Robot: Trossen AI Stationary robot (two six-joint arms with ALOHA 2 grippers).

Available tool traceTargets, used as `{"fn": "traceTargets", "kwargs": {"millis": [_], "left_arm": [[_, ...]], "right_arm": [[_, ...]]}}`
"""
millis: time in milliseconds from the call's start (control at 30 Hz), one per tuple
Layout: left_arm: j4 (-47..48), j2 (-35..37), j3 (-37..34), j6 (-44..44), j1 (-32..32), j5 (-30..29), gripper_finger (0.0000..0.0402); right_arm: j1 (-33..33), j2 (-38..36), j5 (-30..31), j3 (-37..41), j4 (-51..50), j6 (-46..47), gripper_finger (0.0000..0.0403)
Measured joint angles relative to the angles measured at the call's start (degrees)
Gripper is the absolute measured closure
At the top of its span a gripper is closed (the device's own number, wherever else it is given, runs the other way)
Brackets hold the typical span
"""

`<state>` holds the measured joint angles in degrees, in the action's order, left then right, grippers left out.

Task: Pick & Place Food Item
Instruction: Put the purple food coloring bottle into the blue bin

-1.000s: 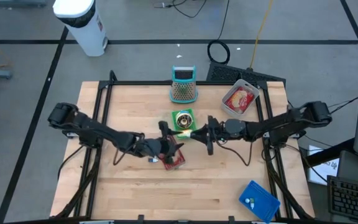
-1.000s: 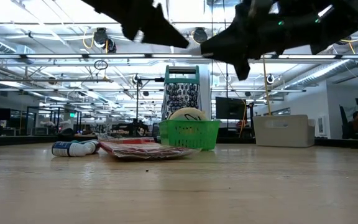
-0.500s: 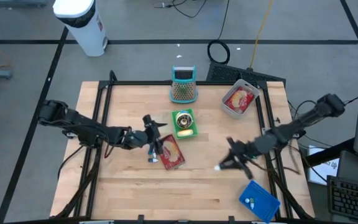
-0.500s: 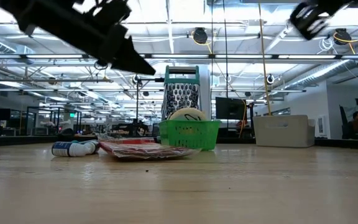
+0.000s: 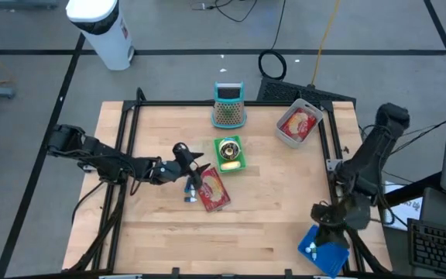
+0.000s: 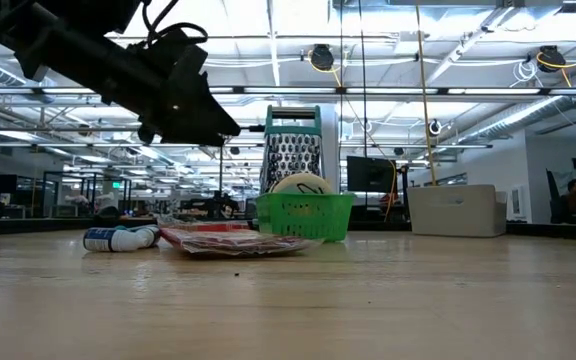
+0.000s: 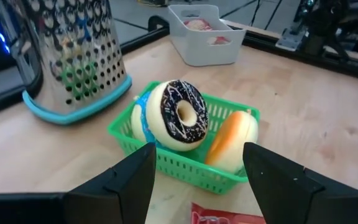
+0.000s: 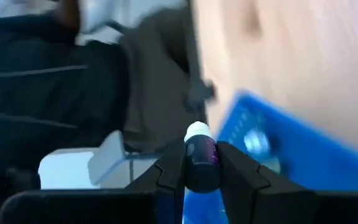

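Right gripper (image 8: pixel 202 177): clamped on purple tube (image 8: pixel 200 158) (over blue bin (image 5: pixel 323 249)). Left gripper (image 7: pixel 194 171): open, facing green basket (image 7: pixel 185 163).

Your left arm runs in from the table's nine o'clock edge toward centre, low and nearly straight. Left gripper (image 5: pixel 194 172) sits near centre, raised off the wood in the low view, fingers (image 7: pixel 120 180) spread with a clear gap between them.

Your right arm folds back along the three o'clock edge, elbow high, wrist dropped toward five o'clock. Right gripper (image 5: pixel 321 232) hangs at the table's five o'clock corner, fingers (image 8: pixel 170 171) pinched on a small bottle (image 8: pixel 200 158).
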<state>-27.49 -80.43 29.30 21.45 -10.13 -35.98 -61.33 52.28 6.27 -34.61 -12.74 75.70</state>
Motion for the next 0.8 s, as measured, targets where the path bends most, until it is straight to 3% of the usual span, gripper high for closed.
{"fn": "traceTargets", "kwargs": {"millis": [100,300,800], "left_arm": [[0.4,0.0,0.0,1.7,0.0,0.1,0.0158],[0.8,0.0,0.0,2.6,0.0,0.1,0.0158],[0.8,0.0,0.0,2.6,0.0,0.0,0.0158]], "right_arm": [[-3.7,2.4,-0.3,0.0,-3.9,10.8,0.0342],[-6.7,6.1,-3.6,0.0,-5.9,20.6,0.0342],[-4.3,6.9,-3.4,3.0,-5.5,20.6,0.0335]]}}
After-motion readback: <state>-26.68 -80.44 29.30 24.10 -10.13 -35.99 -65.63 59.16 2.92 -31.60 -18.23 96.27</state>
